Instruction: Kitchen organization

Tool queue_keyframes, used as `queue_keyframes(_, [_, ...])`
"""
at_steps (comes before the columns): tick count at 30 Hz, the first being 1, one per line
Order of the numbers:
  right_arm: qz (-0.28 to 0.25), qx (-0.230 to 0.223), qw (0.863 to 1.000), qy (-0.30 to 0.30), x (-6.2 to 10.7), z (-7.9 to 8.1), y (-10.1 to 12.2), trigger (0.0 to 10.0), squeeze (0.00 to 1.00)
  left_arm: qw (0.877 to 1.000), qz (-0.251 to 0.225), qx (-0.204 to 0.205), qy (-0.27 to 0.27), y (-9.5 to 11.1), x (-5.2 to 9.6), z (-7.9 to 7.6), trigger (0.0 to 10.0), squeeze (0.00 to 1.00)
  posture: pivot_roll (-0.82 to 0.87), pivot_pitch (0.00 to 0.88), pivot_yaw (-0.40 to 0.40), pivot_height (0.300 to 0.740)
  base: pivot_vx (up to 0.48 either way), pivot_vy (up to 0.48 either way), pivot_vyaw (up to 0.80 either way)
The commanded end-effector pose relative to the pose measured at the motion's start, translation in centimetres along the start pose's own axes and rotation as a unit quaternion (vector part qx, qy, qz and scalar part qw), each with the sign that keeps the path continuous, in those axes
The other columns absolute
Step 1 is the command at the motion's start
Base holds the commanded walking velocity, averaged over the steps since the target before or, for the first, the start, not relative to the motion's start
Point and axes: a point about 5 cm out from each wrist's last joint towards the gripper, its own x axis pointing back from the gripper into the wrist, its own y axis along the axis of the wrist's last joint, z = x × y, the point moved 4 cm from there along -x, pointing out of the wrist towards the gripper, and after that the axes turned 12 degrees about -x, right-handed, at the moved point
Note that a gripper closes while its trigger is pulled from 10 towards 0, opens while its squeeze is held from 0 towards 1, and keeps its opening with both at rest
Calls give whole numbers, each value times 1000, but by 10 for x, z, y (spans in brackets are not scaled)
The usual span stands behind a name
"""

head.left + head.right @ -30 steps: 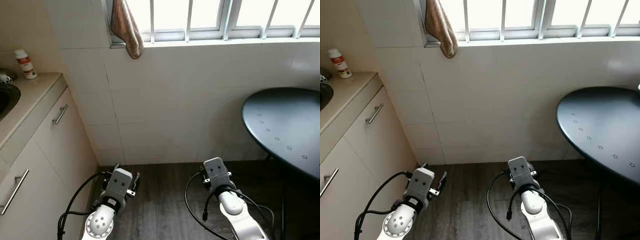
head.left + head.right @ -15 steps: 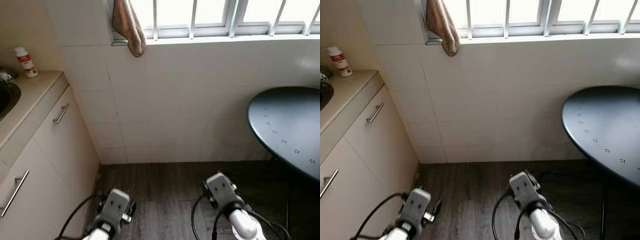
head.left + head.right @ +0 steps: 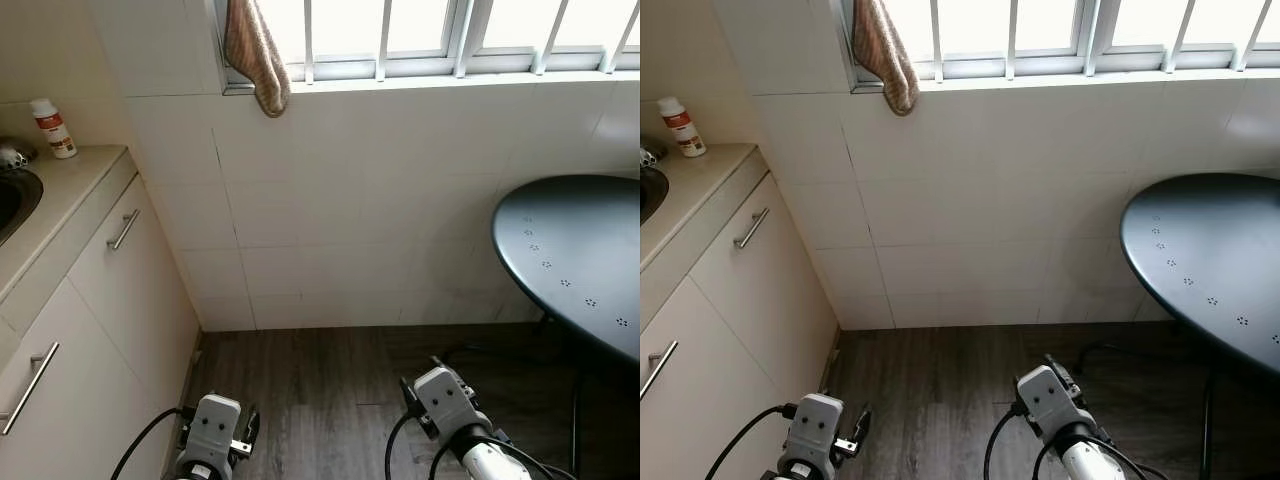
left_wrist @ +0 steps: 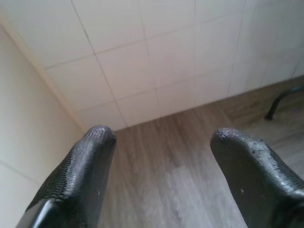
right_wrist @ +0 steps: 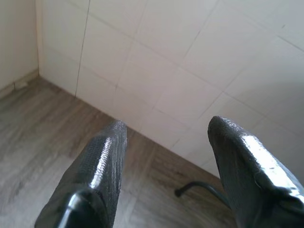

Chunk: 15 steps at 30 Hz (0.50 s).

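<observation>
Both arms hang low over the dark wood floor in front of a white tiled wall. The left arm [image 3: 214,438] is beside the cabinet, the right arm [image 3: 446,396] near the table's leg. In the left wrist view my left gripper [image 4: 164,137] is open with nothing between its fingers. My right gripper [image 5: 166,129] is likewise open and holds nothing. A small white bottle with a red label [image 3: 51,127] stands on the beige counter [image 3: 70,185] at the far left, beside a sink [image 3: 8,200]. A brown towel [image 3: 254,52] hangs from the window sill.
Beige cabinet doors with metal handles [image 3: 121,228] run along the left. A dark round table [image 3: 570,255] fills the right side, and its black leg [image 5: 199,189] stands on the floor. A barred window [image 3: 430,35] tops the wall. Wood floor [image 3: 320,385] lies between cabinet and table.
Both arms have sunk lower in the eye views, toward the bottom edge. The head camera has shifted slightly.
</observation>
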Motion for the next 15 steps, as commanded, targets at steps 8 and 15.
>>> queue_keyframes(8, [-1, 58, 998, 1, -10, 5, -3, 10000, 0, 1000, -6, -13, -25, 1, -10, -5, 10000, 0, -43, 0, 18, 740, 0, 0, 0])
queue_keyframes(15, [-4, 43, 999, 22, -12, 9, -3, 10000, 0, 998, -20, -34, -47, 6, -15, -12, 10000, 0, -49, 0, 19, 740, 0, 0, 0])
